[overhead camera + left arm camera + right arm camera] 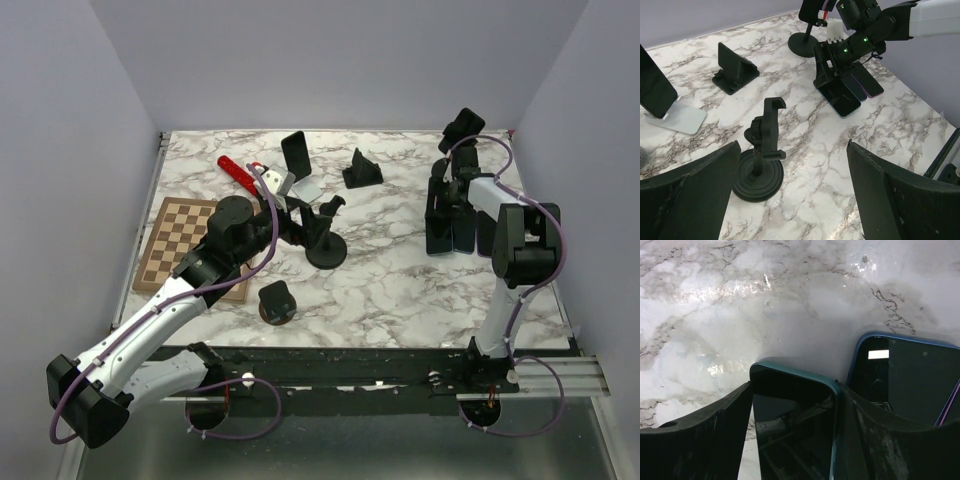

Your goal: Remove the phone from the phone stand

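Observation:
A dark phone with a teal edge (795, 425) sits between the fingers of my right gripper (792, 405), which is opening. Its far end is down at the marble table. In the top view that phone (438, 238) is at the right side under the right gripper (441, 205). The left wrist view shows it too (842, 99). An empty black clamp stand on a round base (762, 160) stands just ahead of my left gripper (792, 185), which is wide open and empty. In the top view the stand (325, 245) is mid-table, with the left gripper (300, 215) beside it.
Two more phones (475, 232) lie beside the teal-edged one; a blue-edged one (910, 375) is to its right. Another phone on a grey stand (296, 158), a black wedge stand (362, 170), a red tool (238, 175), a chessboard (185, 245) and a small black stand (277, 302) are around.

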Robot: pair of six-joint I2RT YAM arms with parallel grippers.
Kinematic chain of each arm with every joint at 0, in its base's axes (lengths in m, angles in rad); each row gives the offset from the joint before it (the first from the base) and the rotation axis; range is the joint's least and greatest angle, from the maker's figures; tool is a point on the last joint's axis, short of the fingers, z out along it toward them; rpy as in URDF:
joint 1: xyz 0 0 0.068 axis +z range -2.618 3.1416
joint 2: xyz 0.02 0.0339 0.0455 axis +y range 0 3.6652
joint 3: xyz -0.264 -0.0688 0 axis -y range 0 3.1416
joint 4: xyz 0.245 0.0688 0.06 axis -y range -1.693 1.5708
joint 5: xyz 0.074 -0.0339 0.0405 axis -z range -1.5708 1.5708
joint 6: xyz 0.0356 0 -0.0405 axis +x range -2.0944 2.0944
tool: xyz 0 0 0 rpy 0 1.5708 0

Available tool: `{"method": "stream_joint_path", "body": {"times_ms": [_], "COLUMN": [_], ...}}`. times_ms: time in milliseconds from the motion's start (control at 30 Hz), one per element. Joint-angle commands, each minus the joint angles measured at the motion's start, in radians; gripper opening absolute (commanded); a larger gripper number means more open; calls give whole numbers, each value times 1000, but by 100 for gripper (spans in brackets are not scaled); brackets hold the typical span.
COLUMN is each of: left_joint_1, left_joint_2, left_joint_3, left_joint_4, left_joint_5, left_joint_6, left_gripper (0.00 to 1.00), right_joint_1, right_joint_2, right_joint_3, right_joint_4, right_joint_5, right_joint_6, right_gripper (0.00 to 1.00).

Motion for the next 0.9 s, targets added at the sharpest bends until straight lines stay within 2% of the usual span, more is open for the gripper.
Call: {"method": "stream_joint_path", "body": {"times_ms": [0, 267, 433, 867], "left_joint_1": [-2, 4, 5, 5], "left_joint_2": [-2, 1, 2, -3], "left_joint_3": [21, 21, 20, 20], "left_joint_4": [-3, 0, -1, -1], "left_joint_5": [-24, -26, -24, -21], "left_joint_6": [15, 17, 17, 15], "left_gripper": [95, 95, 95, 95], "right_joint_1": [-3, 5, 11, 32], "right_joint_2": [-29, -58, -78, -131], "right_joint_3": [-43, -58, -64, -59], "right_joint_4": [-30, -24, -18, -75], "right_joint_5": [26, -45, -34, -4], "right_joint_6": [1, 26, 31, 51], "right_gripper": [73, 76, 86, 85]}}
